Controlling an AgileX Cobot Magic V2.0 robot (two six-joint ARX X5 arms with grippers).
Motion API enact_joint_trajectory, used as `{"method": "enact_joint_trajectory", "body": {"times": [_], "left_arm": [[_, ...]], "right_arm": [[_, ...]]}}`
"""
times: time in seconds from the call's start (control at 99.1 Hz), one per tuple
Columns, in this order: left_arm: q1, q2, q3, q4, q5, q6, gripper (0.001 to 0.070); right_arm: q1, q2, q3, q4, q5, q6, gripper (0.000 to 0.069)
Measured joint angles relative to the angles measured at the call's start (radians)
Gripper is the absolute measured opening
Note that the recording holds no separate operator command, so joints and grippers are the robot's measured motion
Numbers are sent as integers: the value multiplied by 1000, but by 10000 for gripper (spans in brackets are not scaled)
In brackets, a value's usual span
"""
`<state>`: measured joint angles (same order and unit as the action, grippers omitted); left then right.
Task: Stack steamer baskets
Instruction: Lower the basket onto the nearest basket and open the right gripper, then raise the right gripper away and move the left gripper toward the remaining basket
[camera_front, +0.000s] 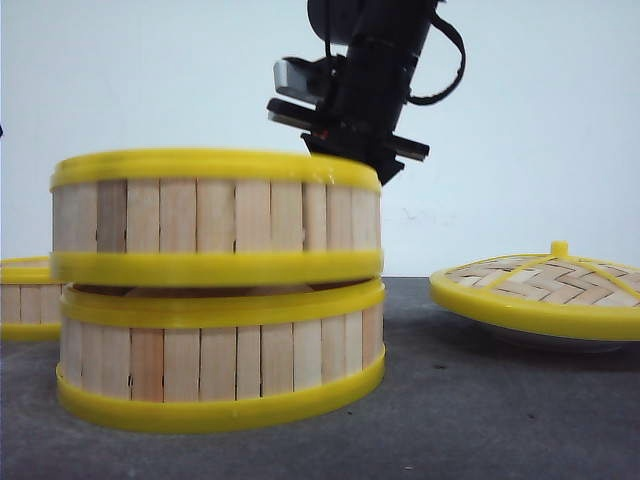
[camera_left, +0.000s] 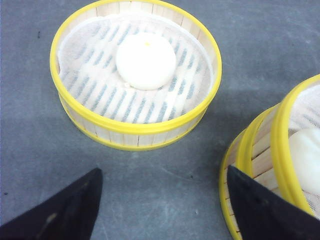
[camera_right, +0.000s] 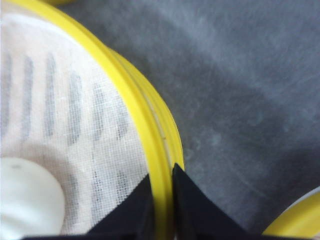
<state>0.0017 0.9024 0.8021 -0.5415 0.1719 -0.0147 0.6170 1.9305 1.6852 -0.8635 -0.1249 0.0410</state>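
Our right gripper (camera_right: 160, 200) is clamped on the yellow rim of the upper basket (camera_front: 215, 215), one finger inside against the cloth liner, the other outside the wall. That basket is held just above the lower basket (camera_front: 220, 360): in the front view a dark gap shows between them across most of the width, so we judge it not yet seated. A white bun (camera_right: 27, 197) rests on the liner inside the held basket.

Our left gripper (camera_left: 160, 205) hangs with its fingers spread wide, holding nothing, over bare table (camera_left: 165, 175) between the stack and the third basket (camera_left: 135, 75), which stands alone just beside the stack with its own bun.

So we judge two of three baskets nearly stacked, pending lowering and release. Left to do: set down and let go of the upper basket, then lift the third onto the pile. The woven lid (camera_front: 545, 285) lies well apart to the right.
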Motion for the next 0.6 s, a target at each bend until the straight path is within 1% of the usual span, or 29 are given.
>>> {"method": "enact_joint_trajectory", "body": {"times": [0.182,0.323,0.484,0.595], "left_arm": [[0,0,0,0,0,0,478],[0,0,0,0,0,0,478],[0,0,0,0,0,0,478],[0,0,0,0,0,0,478]], "right_arm": [[-2,-12,-35,60,1,-2,21],[-2,-15,-42,68,6,-6,21],[2,-15,-43,69,60,-15,21],[1,-15,-51,69,63,-19,20]]}}
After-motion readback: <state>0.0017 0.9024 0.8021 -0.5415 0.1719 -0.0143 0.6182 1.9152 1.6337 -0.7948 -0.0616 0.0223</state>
